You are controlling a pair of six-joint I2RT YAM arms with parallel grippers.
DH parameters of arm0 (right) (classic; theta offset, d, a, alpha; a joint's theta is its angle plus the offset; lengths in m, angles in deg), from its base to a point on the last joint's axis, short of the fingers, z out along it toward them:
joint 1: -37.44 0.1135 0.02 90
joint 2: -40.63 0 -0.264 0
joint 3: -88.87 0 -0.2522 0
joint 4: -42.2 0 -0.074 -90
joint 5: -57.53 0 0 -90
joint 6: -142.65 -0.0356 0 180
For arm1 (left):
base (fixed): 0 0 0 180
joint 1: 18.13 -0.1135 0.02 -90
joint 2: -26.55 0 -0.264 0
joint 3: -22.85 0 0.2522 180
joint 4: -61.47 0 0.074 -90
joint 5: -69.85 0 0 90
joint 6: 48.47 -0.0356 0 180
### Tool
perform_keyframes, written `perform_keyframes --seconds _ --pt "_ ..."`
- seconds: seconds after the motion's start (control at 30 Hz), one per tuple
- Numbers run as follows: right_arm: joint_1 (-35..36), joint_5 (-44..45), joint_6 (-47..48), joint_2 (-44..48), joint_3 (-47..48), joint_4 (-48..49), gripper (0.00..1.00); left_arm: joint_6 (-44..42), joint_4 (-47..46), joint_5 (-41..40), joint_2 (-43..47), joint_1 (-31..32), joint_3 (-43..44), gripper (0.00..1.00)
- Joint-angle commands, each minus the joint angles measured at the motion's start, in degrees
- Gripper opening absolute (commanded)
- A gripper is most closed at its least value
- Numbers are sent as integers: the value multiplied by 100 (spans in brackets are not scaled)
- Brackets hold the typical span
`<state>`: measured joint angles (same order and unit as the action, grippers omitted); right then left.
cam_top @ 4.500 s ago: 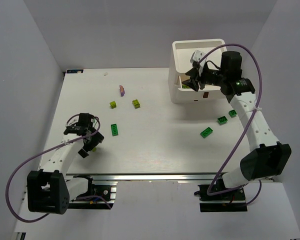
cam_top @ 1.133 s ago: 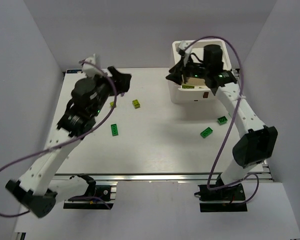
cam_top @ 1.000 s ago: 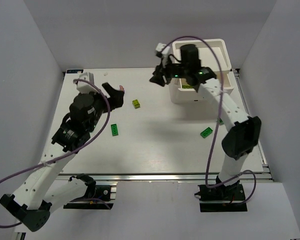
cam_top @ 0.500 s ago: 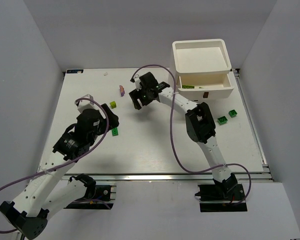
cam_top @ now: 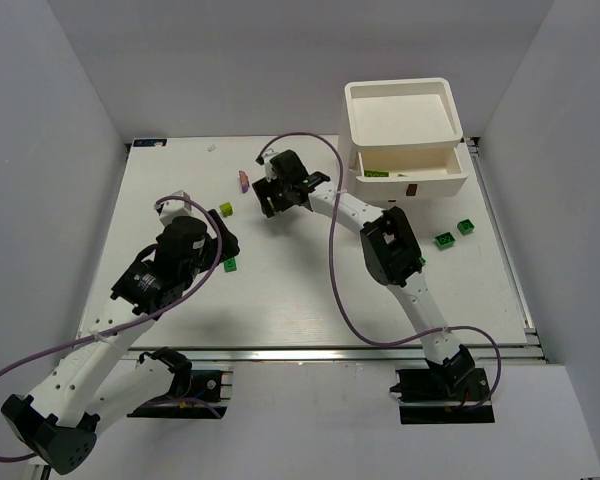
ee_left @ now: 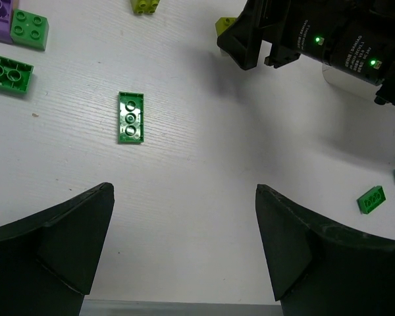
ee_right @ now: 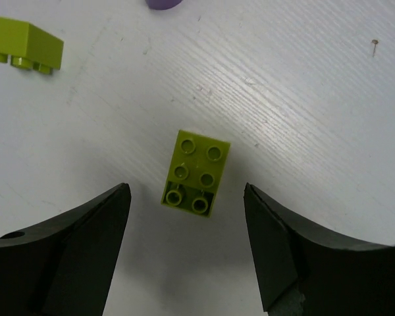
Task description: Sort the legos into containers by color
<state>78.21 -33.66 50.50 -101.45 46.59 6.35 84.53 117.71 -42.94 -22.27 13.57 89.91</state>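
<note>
Legos (cam_top: 230,264) mostly lay loose on the bench (cam_top: 310,300), one yellow-green piece (cam_top: 375,173) in the drawer (cam_top: 435,183) at one o'clock, while the left gripper (ee_left: 182,197) and right gripper (ee_right: 186,197) gaped wide, the right over a yellow-green brick (ee_right: 196,172).

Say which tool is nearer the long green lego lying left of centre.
Left. The left tool hangs open just beside the long green lego. The right tool is farther off, open over a yellow-green lego.
</note>
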Motion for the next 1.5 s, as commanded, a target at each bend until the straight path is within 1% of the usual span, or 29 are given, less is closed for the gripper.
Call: perform_keyframes --seconds 0.0,0.17,0.27,0.3,0.37,0.4,0.47,0.5,0.53,0.57,0.6,0.63,0.67,0.7,0.73,0.77,0.8,0.83,0.9,0.93,1.0,1.03,1.13,1.17,1.27,1.3,1.33,1.47 --pt "10 347 -154 -285 189 389 74 112 50 -42 39 3 155 98" --pt "10 348 -180 -399 163 468 68 138 24 -68 21 3 146 98" --pt "10 330 -137 -461 172 530 63 138 15 -86 -5 3 181 98" --pt "27 339 -136 -461 172 565 57 129 15 -86 -22 3 190 98" --pt "9 321 -110 -435 155 635 49 147 -3 -68 -23 3 172 98" --pt "-8 260 -84 -400 120 670 40 156 -29 -68 -14 3 155 98" --pt "-8 190 73 -207 -116 828 30 173 -117 -51 -5 3 32 98" --pt "-25 181 144 -93 -240 1020 19 173 -169 -51 4 3 -12 98" --pt "-43 -19 188 13 -371 1127 13 173 -265 -51 4 3 -56 98" --pt "-61 -91 380 318 -642 1232 7 165 -319 -51 -22 3 -100 98" --pt "-61 -379 591 513 -767 1372 0 164 -371 -59 -40 3 -179 98" --pt "-148 -643 706 706 -864 1374 0 156 -494 -59 -84 3 -206 98" --pt "-175 -1054 890 1143 -1004 1321 0 138 -565 -51 -197 3 -232 98" --pt "-227 -1894 1231 1382 -1093 1225 0 121 -635 -24 -277 3 -232 98" --pt "-428 -2329 1357 1916 -1224 1163 0 112 -749 -7 -364 3 -232 98" --pt "-500 -2803 1523 2191 -1364 1111 0 86 -811 46 -565 3 -223 98" --pt "-674 -3686 1934 2498 -1705 1067 0 68 -881 72 -646 3 -197 98" --pt "-746 -3991 2068 3049 -1917 1023 0 50 -1012 90 -742 -50 -188 98" --pt "-1001 -4466 2297 3597 -2496 1013 0 -37 -1205 142 -989 -50 -171 98" --pt "-1088 -4521 2490 4096 -2656 952 0 -90 -1268 160 -1050 -102 -153 98" --pt "-1247 -4469 2684 4529 -2972 856 0 -143 -1478 248 -1252 -156 -153 98" --pt "-1300 -4417 2833 4888 -3044 803 0 -161 -1540 301 -1331 -208 -162 98" --pt "-1677 -3987 3123 5443 -3202 522 0 -161 -1839 651 -1665 -357 -127 98" --pt "-1748 -3768 3359 5532 -3229 330 0 -161 -1901 740 -1771 -419 -66 98" --pt "-2178 -3460 3895 5744 -3282 30 0 -196 -2059 1030 -2201 -551 145 98" --pt "-2457 -3397 4037 5779 -3299 -93 0 -222 -2112 1083 -2315 -551 207 98" --pt "-2539 -3344 4169 5805 -3308 -155 0 -274 -2138 1179 -2491 -612 259 98" --pt "-3004 -3116 4854 5674 -3238 -375 0 -415 -2209 1329 -2843 -727 602 98"
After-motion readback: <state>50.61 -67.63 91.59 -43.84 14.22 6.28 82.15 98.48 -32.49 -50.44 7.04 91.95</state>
